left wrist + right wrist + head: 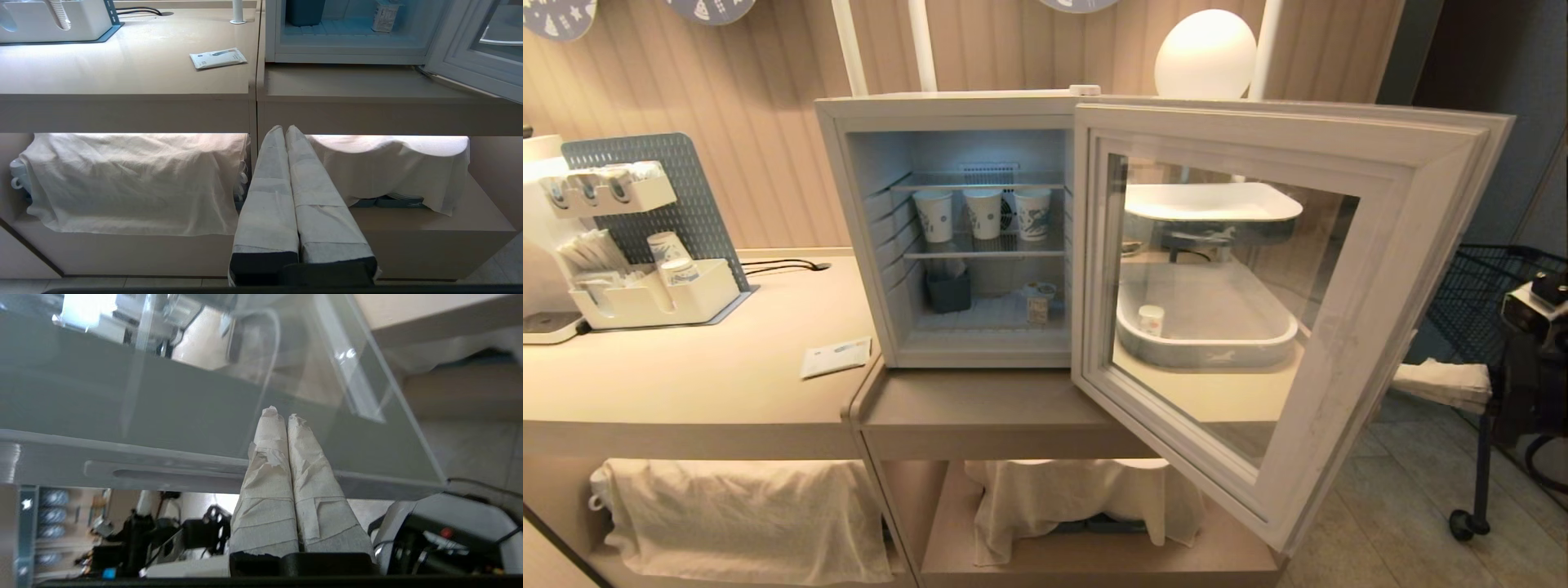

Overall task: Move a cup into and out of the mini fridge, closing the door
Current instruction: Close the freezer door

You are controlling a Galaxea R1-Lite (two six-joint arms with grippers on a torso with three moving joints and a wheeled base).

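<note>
Two grippers are showing pressed-shut, empty jaws: left gripper [284,130] idling low, right gripper [282,413] nosing at the door [1372,269]. Cup [1151,319] is sitting beyond, in a tray [1205,351]; a careless shove risks slamming the fridge [866,212] shut too soon.

Glossy glass door [1241,286], matt counter [686,384], wrinkled cloth [130,183], tape-wrapped fingers [269,465]

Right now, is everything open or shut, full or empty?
door: swung wide open.
mini fridge: open, light on, three paper cups on its shelf.
cup: upright in the tray, outside.
left end effector: shut, empty.
right end effector: shut, empty, near the door.
</note>
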